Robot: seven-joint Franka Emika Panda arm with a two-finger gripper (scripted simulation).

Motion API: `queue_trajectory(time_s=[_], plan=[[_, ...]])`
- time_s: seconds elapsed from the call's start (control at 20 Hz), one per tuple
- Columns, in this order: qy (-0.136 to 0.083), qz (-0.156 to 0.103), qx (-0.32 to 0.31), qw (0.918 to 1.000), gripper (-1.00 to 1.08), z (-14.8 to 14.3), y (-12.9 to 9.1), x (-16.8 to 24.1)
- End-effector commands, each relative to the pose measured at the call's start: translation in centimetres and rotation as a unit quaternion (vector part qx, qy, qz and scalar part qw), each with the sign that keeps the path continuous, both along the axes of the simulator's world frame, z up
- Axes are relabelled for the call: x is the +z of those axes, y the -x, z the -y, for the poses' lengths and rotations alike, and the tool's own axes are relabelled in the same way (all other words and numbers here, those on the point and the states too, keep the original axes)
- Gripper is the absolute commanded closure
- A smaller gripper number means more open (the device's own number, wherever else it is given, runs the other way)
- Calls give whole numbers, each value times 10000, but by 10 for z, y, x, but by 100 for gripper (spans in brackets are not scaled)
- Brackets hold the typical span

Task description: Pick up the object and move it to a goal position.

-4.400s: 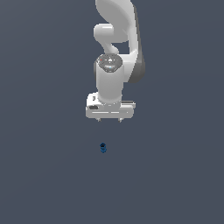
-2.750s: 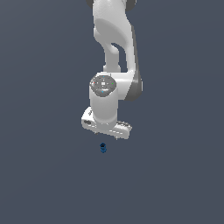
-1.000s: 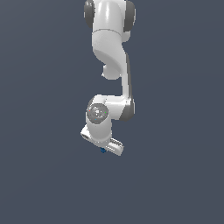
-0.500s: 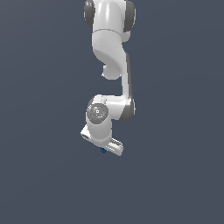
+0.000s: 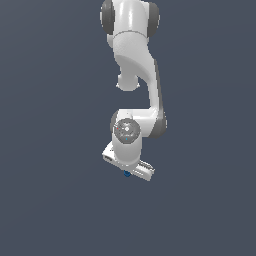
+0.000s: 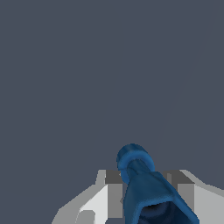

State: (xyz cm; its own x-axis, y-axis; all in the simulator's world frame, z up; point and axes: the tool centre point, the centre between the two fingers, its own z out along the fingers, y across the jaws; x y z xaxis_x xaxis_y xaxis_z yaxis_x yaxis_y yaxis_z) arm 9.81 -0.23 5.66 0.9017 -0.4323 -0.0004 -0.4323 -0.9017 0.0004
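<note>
The object is a tiny dark-blue blob that peeks out just under the white gripper in the exterior view; the hand hides most of it. In the wrist view the object is a dark-blue, roughly cylindrical shape with a rounded knob end. It stands between the grey fingers of the gripper. The jaws sit against its two sides, so the gripper is shut on it. The arm is folded down, with the hand low over the floor.
A plain dark grey-blue floor fills both views. The white arm rises from the hand to the upper edge of the exterior view. No other object or marker shows.
Since 4.4 s ago the arm has come down from above onto the object and turned its hand. Over the last second the hand has shifted a little to the right in the exterior view.
</note>
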Motion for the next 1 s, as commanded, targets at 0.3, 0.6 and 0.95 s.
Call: queue_trajectory(time_s=[0.3,0.6,0.95], plan=[[-1,3,4,10000,108,-63,-24,21],[-1,3,4,10000,108,-86,-34,28],[-1,3,4,10000,108,-94,-37,31]])
